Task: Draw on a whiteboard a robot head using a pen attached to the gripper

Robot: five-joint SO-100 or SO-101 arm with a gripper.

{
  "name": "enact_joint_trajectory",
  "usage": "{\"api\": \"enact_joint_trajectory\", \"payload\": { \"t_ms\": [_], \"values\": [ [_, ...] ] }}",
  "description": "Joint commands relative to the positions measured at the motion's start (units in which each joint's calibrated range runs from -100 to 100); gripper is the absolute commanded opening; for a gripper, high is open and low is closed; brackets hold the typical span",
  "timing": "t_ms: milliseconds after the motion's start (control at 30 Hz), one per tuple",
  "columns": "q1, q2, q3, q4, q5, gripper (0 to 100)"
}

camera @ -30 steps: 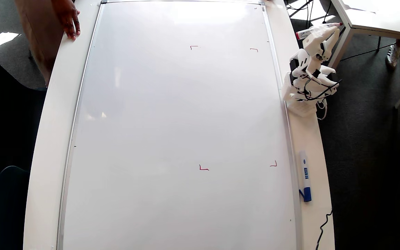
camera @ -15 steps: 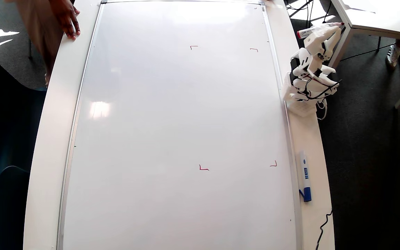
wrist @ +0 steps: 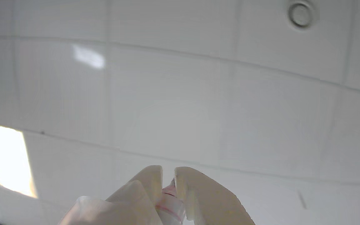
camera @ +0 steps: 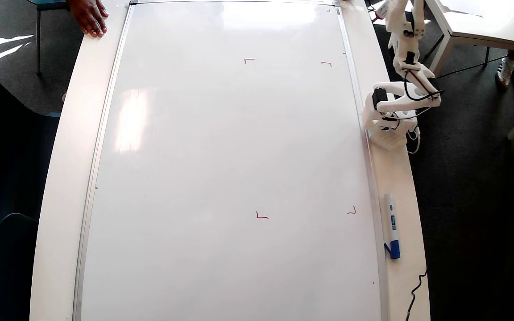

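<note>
The whiteboard (camera: 221, 156) lies flat and fills most of the overhead view. It bears only four small red corner marks, such as the one (camera: 262, 216) at lower middle; no robot head is in view. My white arm rises from its base (camera: 388, 131) at the board's right edge. The gripper (camera: 402, 6) is raised off the board, at the top edge of the overhead view. In the wrist view the gripper (wrist: 168, 175) points up at a ceiling, its two white fingers shut on the pen (wrist: 169, 203), a white barrel with red rings. The pen (camera: 383, 7) barely shows in the overhead view.
A white marker with a blue cap (camera: 391, 227) lies on the table strip right of the board. A person's hand (camera: 88, 18) rests on the table's top left edge. Another white table (camera: 484, 22) stands at top right, and a black cable (camera: 417, 285) trails at lower right.
The arm has unfolded and lifted. The gripper with the pen has swung up toward the top edge of the overhead view. The person's hand has shifted slightly upward.
</note>
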Motion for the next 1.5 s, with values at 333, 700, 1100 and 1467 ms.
{"api": "enact_joint_trajectory", "payload": {
  "t_ms": [333,700,1100,1467],
  "values": [
    [-2.81,25.55,-27.64,40.21,24.91,1],
    [-4.87,28.91,-21.29,41.77,26.68,1],
    [-11.21,45.01,-41.53,101.72,44.91,1],
    [-19.38,71.84,-68.23,119.79,45.23,1]
  ]
}}
